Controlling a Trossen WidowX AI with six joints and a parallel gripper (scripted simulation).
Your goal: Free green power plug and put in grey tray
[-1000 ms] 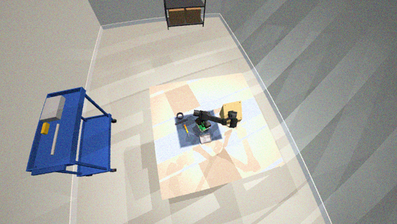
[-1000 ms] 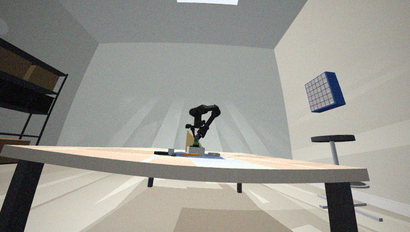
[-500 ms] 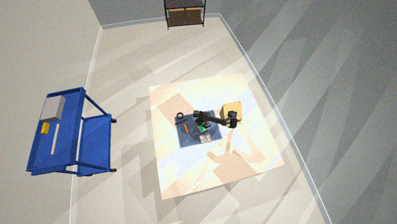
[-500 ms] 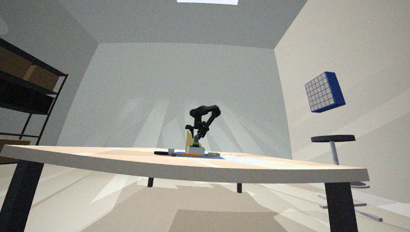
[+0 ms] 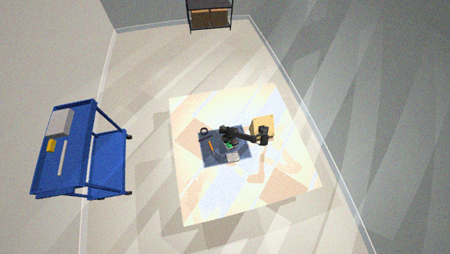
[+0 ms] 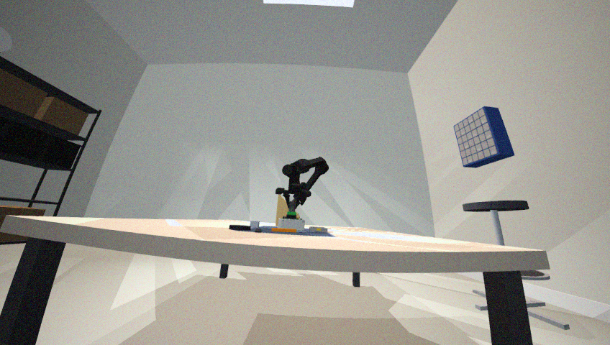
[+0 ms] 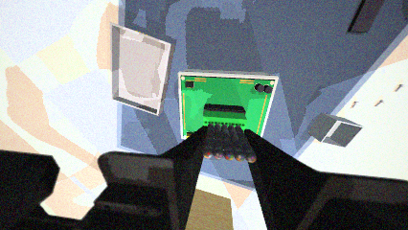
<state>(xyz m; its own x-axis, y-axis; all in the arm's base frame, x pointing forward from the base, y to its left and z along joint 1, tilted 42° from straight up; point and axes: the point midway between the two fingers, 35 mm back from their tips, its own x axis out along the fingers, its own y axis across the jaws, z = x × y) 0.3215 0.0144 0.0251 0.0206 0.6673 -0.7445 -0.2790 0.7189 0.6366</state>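
Black pincer [image 5: 229, 140] [image 6: 291, 208] [image 7: 225, 131] narrowed onto green plug [image 6: 291, 213] [image 7: 224, 115], tips either side by its dark wires [image 7: 230, 141]. Plug is at the socket on the circuit board [image 7: 195, 107]; can't tell if loosened. Grey tray [image 5: 233, 160] [image 7: 161, 79] sits beside board, plug not in it. Both on blue mat [image 5: 242, 157] [image 7: 215, 45], on the surface [image 5: 211, 200] [image 6: 171, 236]. Orange tool [image 5: 211, 146] [image 6: 284, 230] lies on mat. Farther off: blue cart [image 5: 90, 154], black shelf rack [image 5: 187, 12] by wall.
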